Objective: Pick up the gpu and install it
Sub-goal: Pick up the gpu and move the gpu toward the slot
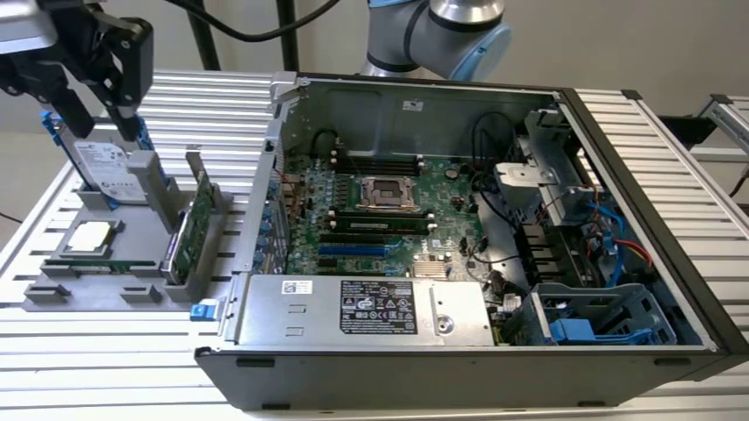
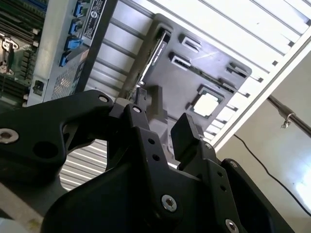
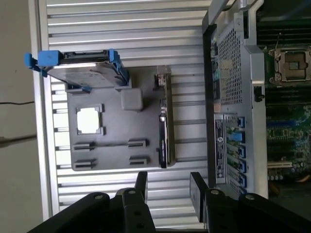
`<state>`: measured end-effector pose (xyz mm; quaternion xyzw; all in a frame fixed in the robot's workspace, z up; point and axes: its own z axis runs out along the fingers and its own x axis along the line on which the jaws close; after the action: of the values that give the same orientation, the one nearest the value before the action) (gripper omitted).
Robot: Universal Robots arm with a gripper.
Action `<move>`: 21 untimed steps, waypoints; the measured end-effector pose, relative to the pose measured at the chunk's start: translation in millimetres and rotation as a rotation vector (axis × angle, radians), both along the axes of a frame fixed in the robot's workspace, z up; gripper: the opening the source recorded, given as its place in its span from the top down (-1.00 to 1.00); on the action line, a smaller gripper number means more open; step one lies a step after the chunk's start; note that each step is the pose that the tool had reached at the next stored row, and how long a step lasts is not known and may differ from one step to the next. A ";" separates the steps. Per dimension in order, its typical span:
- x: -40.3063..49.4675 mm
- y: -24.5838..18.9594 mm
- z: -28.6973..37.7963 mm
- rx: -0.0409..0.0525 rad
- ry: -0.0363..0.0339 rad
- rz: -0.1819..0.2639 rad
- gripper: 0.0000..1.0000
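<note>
gpu (image 1: 202, 219) stands on edge in a slot of the grey holder (image 1: 70, 294), at the exterior view's left of the open computer case (image 1: 468, 377); upright likely so its top edge offers grip. claw (image 1: 100, 110) hangs high over the holder, spread, empty.

Slatted table (image 1: 117, 351); grey holder (image 1: 94, 294), computer case (image 1: 468, 386)

The gripper (image 1: 96, 105) hangs, fingers apart, above the hard drive (image 1: 103, 171). The gpu (image 1: 196, 215) stands on edge in the gray holder (image 1: 88, 291) nearby.
</note>
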<state>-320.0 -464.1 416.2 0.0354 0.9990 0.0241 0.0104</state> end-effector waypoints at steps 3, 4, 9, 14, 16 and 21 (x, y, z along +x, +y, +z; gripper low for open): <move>0.3 0.8 -1.5 0.0000 0.0000 0.000 -1.00; 0.3 1.0 -2.1 0.0000 0.0000 0.000 -1.00; 0.7 2.2 -4.7 0.0000 0.0000 0.000 -1.00; 1.0 3.3 -7.3 -0.0001 0.0001 0.000 -1.00; 1.1 3.7 -8.5 -0.0001 0.0000 0.000 -1.00; 1.2 4.4 -11.2 0.0000 0.0000 0.000 -1.00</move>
<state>-318.8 -459.7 405.0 0.0354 0.9990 0.0241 0.0104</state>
